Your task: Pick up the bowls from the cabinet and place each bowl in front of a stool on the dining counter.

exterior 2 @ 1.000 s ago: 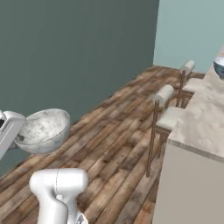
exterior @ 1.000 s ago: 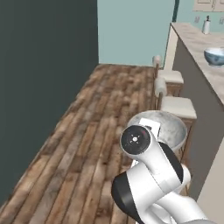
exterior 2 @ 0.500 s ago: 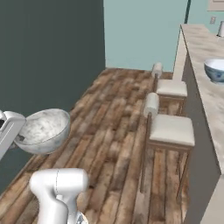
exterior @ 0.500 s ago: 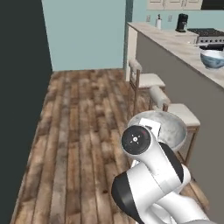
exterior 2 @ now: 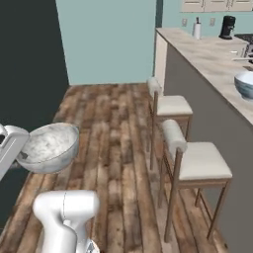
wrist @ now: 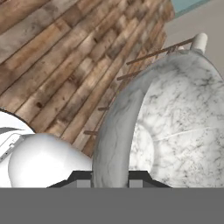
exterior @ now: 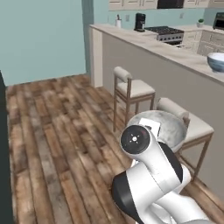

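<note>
Hand view: gripper [wrist: 111,181] clamps the grey bowl's [wrist: 175,127] rim.

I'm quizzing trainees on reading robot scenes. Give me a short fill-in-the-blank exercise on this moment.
1. The end effector grips the grey bowl by its ____.
2. The blue-patterned bowl rests on the dining ____.
3. Beside that counter stand ____ stools.

Missing words: rim; counter; two
</note>
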